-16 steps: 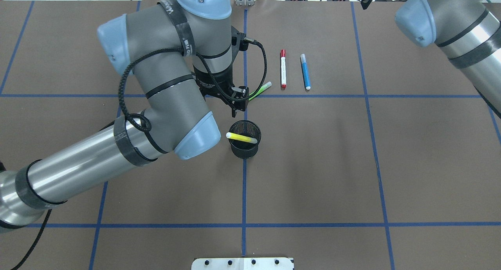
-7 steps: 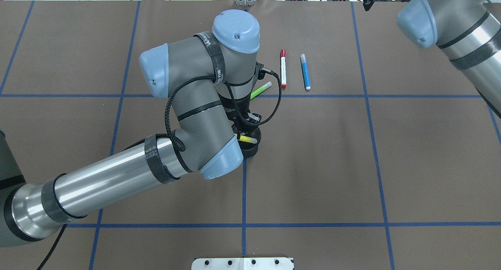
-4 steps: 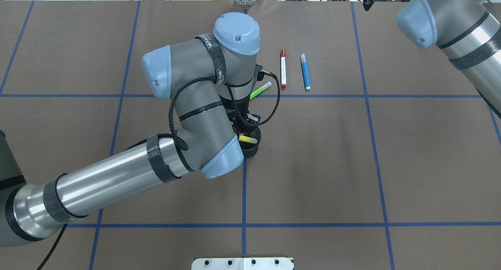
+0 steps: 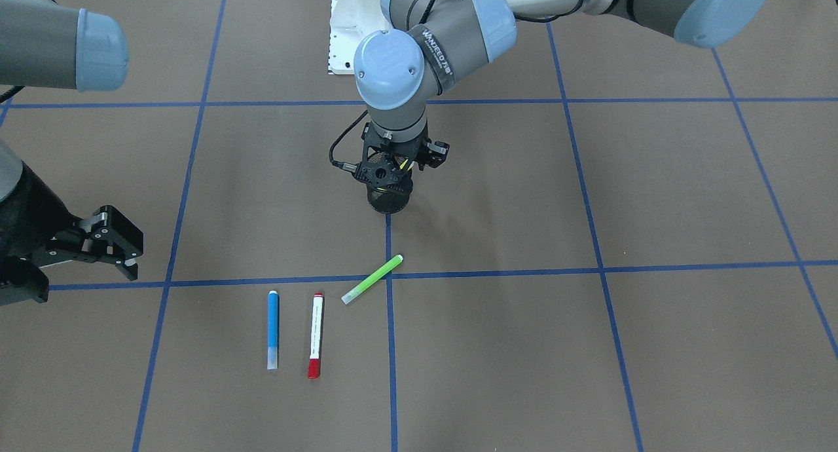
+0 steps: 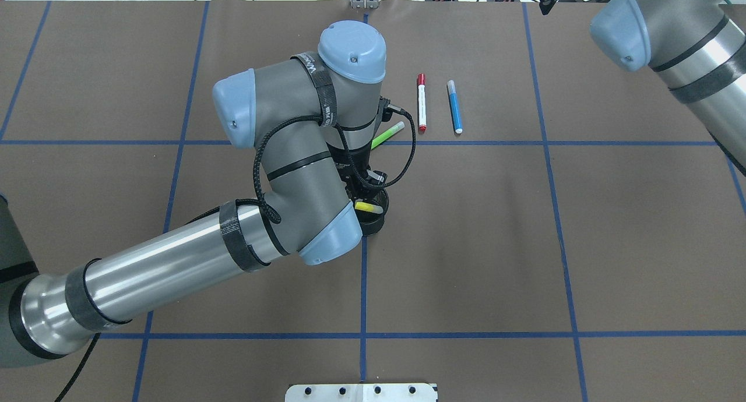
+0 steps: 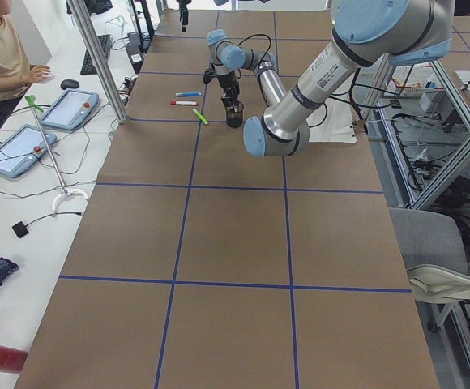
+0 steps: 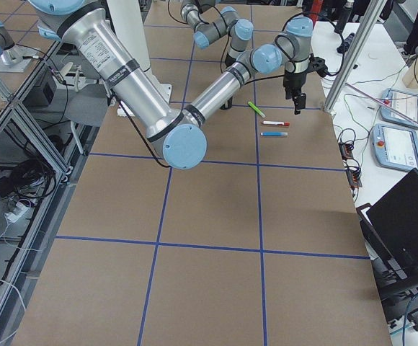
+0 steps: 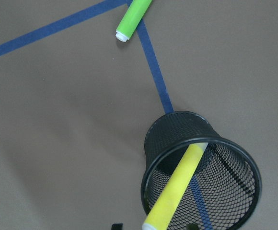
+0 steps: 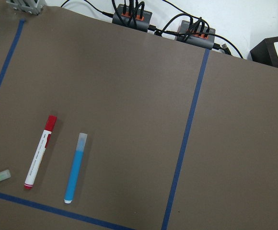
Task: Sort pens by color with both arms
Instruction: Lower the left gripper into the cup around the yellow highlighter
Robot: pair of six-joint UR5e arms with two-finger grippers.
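A yellow pen (image 8: 179,184) leans inside the black mesh cup (image 8: 177,127), also seen in the overhead view (image 5: 368,206). My left gripper (image 4: 387,177) hangs straight over the cup (image 4: 389,202). In the left wrist view its two fingertips stand apart on either side of the pen's near end, so it is open. The green pen (image 5: 389,134) lies just beyond the cup on a tape line. The white red-capped pen (image 5: 421,103) and the blue pen (image 5: 454,108) lie side by side further right. My right gripper (image 4: 124,252) is open and empty, high at the far right.
Blue tape lines (image 5: 363,285) split the brown table into squares. The white pedestal base (image 5: 361,392) sits at the near edge. An operator (image 6: 0,57) and tablets sit past the far edge. Cable hubs (image 9: 129,19) lie at the table's back.
My left arm has swung from beside the green pen back over the cup and lowered onto it; it has barely moved in the last second. The pens and right arm have not moved.
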